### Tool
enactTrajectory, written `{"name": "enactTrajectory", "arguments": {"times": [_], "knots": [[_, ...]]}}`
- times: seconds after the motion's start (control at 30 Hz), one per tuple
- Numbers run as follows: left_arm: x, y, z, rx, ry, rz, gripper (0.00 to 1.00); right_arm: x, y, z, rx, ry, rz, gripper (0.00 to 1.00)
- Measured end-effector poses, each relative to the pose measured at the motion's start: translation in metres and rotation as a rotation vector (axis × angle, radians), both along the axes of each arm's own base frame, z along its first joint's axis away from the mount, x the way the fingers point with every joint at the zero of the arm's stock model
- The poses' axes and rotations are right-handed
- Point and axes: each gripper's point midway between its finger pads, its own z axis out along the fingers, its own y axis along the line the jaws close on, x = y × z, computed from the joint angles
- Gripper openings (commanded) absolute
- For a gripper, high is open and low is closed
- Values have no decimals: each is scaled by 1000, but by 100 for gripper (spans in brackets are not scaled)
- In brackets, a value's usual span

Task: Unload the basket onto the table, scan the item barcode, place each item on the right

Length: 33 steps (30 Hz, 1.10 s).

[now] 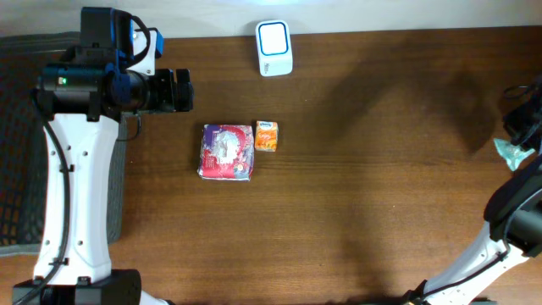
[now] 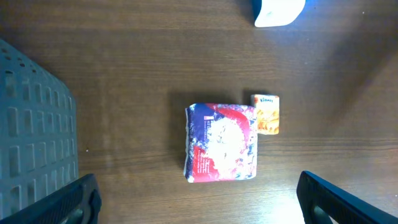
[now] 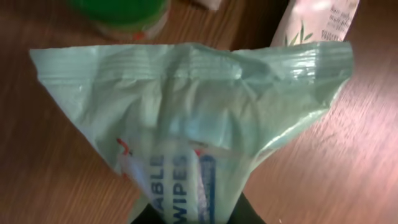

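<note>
Your right gripper [image 3: 189, 214] pinches the limp wipes pack [image 3: 186, 124] by one end at the table's [image 1: 381, 212] right edge, so it may slip or sag before reaching the scanner [image 1: 274, 48], while your left gripper [image 2: 196, 190] hangs released.

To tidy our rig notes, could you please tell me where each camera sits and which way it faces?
Overhead: above the table, facing straight down; left arm and right arm show.
Left wrist: on the left arm, facing down at the purple packet and orange carton; the left tool is open, fingertips in the bottom corners.
Right wrist: facing a wipes pack close up, pinched in the right tool.
Shared: overhead and left wrist both show packet, carton and white scanner.
</note>
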Motion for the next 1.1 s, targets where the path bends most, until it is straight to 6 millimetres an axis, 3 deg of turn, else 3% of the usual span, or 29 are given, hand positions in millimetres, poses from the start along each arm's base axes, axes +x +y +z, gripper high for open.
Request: {"name": "enactTrajectory", "arguments": {"times": [0.07, 0.1, 0.2, 0.27, 0.3, 0.4, 0.6, 0.7, 0.77, 0.83, 0.87, 0.97, 1.0, 1.1], "knots": [[0, 0, 0, 0, 0, 0, 99, 5, -7, 2, -19, -30, -6, 14], [0, 0, 0, 0, 0, 0, 99, 5, -9, 2, -29, -32, -9, 32], [0, 0, 0, 0, 0, 0, 99, 2, -17, 6, -80, -10, -21, 38], [0, 0, 0, 0, 0, 0, 99, -4, -25, 10, -129, 21, -33, 57], [0, 0, 0, 0, 0, 0, 99, -6, -29, 12, -152, 28, -41, 59], [0, 0, 0, 0, 0, 0, 99, -5, -31, 12, -157, 23, -43, 52], [0, 0, 0, 0, 0, 0, 99, 18, 14, 3, 48, -66, 68, 54], [0, 0, 0, 0, 0, 0, 99, 46, 77, 38, 164, -189, 239, 63], [0, 0, 0, 0, 0, 0, 99, 66, 144, 72, 282, -303, 437, 70], [0, 0, 0, 0, 0, 0, 99, 79, 197, 80, 374, -344, 587, 77], [0, 0, 0, 0, 0, 0, 99, 83, 219, 79, 402, -344, 642, 81], [0, 0, 0, 0, 0, 0, 99, 91, 322, 60, 513, -303, 872, 100], [0, 0, 0, 0, 0, 0, 99, 93, 358, 49, 537, -288, 955, 100], [0, 0, 0, 0, 0, 0, 99, 98, 433, 25, 563, -286, 1119, 97]]}}
